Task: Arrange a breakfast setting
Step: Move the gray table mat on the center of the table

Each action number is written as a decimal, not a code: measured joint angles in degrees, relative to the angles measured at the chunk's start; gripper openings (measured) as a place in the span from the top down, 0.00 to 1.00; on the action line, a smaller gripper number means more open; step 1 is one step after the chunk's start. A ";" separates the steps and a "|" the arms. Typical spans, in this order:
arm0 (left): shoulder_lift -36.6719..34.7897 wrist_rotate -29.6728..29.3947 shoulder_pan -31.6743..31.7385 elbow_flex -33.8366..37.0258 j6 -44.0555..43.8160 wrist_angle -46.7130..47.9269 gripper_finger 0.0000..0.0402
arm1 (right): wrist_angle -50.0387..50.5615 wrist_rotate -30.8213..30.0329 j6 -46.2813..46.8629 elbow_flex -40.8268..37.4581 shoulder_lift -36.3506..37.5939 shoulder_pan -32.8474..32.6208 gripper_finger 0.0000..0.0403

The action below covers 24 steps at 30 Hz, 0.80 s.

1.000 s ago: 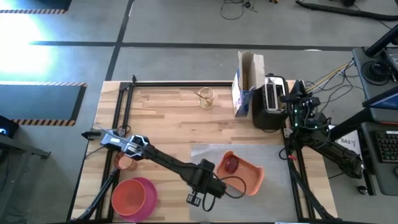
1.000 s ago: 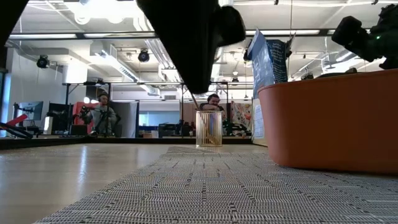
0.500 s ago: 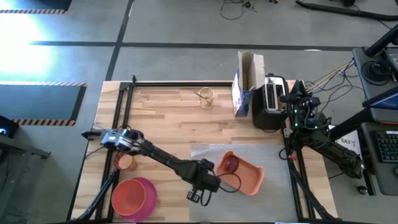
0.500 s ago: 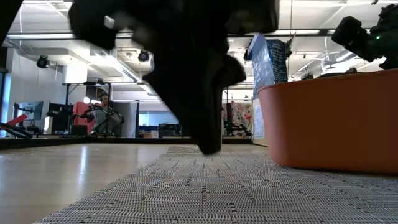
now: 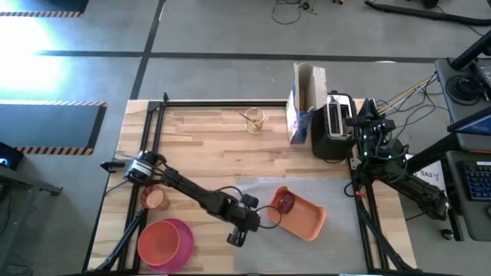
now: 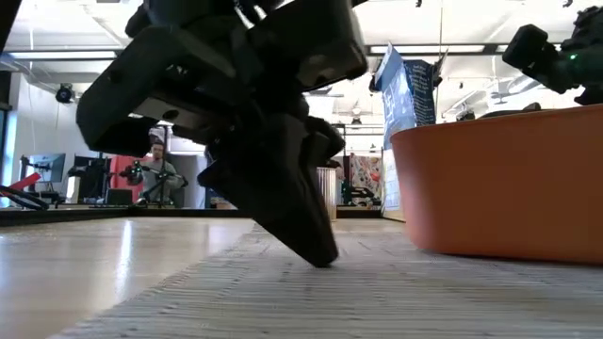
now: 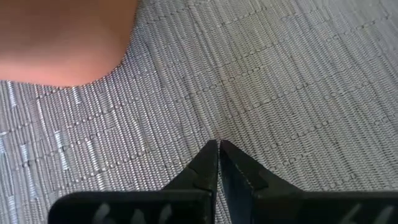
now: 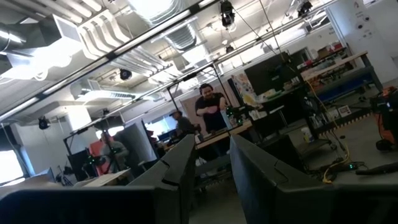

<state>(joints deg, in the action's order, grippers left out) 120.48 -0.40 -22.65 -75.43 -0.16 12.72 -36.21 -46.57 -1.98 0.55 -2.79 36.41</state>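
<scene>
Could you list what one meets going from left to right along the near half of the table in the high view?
Small orange cup → pink plate carrying the orange bowl → left gripper, fingers shut, over the grey placemat → red apple in the orange tray.

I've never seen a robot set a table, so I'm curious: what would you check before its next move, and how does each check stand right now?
1. Placemat lies flat on the table: ok.
2. Left gripper empty, jaws shut, tips low over the placemat: ok.
3. Tray on the placemat, apple in it: not ok, the setting is not laid out.
4. Plate and bowl off the placemat at the table's near left corner: not ok.
5. Cup off the placemat: not ok.
6. Right gripper raised beside the toaster, jaws apart: ok.
</scene>
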 joint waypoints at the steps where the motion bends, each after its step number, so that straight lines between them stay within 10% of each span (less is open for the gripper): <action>1: -0.46 -0.09 0.01 1.13 -0.29 -0.51 1.00 | -0.02 -0.01 0.00 -0.01 0.00 -0.01 0.77; 24: -15.94 -2.26 3.19 25.07 -11.55 -6.00 1.00 | -0.01 -0.02 0.00 0.01 0.00 -0.01 0.77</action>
<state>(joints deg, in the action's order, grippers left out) 104.53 -2.65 -19.46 -50.35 -11.70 6.72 -36.22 -46.59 -1.98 0.55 -2.79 36.40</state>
